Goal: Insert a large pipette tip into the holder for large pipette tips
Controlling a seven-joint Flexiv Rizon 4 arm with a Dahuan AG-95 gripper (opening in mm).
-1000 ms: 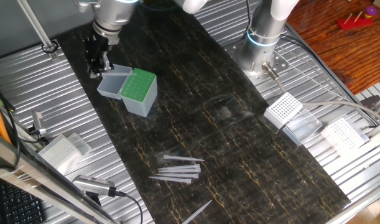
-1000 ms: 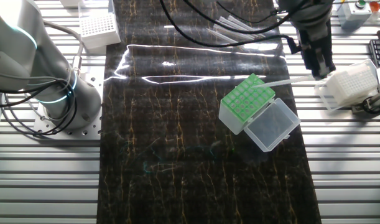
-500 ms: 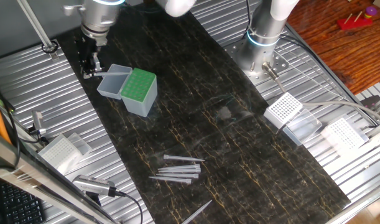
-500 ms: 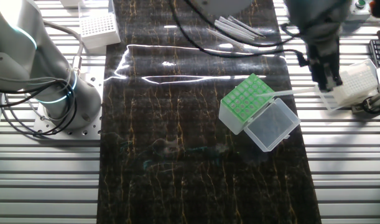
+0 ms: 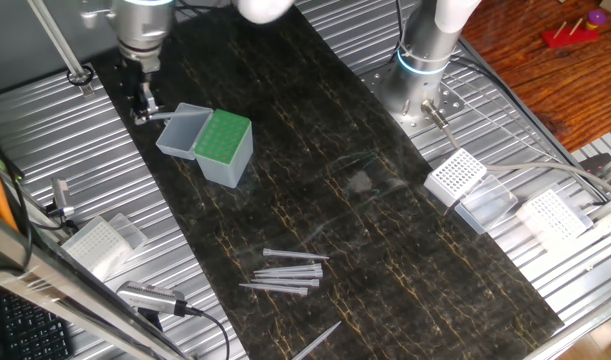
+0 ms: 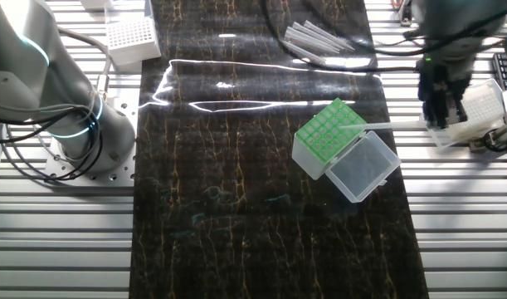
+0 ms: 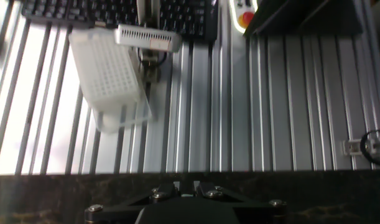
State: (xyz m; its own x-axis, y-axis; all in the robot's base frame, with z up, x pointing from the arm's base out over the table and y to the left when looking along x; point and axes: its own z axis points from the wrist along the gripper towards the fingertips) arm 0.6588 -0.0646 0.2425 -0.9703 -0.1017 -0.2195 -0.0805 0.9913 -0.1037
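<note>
In one fixed view, the gripper (image 5: 142, 103) is seen at the far left of the dark mat (image 5: 315, 190), beside the holder for large pipette tips (image 5: 223, 147). Its jaws are closed narrowly on the thick end of a large pipette tip (image 5: 161, 118), which is carried roughly level, its thin end pointing over the holder's hinged clear lid (image 5: 181, 130) toward the green top. Further right and nearer the camera, the spare tips (image 5: 285, 272) lie loose on the mat, and two white-grid racks (image 5: 455, 177) sit at the right edge.

In the other fixed view, the holder (image 6: 329, 138) stands mid-mat with its lid (image 6: 365, 166) laid open. The held tip (image 6: 386, 126) stretches from above the green top out to the gripper (image 6: 442, 108) at the right, near another white-grid rack (image 6: 473, 112).

In the hand view, that rack (image 7: 106, 68) and bare rails are shown; neither the tip nor the holder can be made out there.

For the step to be done well, the tip should first be turned from level to upright, thin end down. It should then be centred over one free hole of the green top and lowered straight. The tip is slender and probably flexible, so a slanted entry would likely be caught on the hole's edge. Release is best delayed until the tip is seated.
</note>
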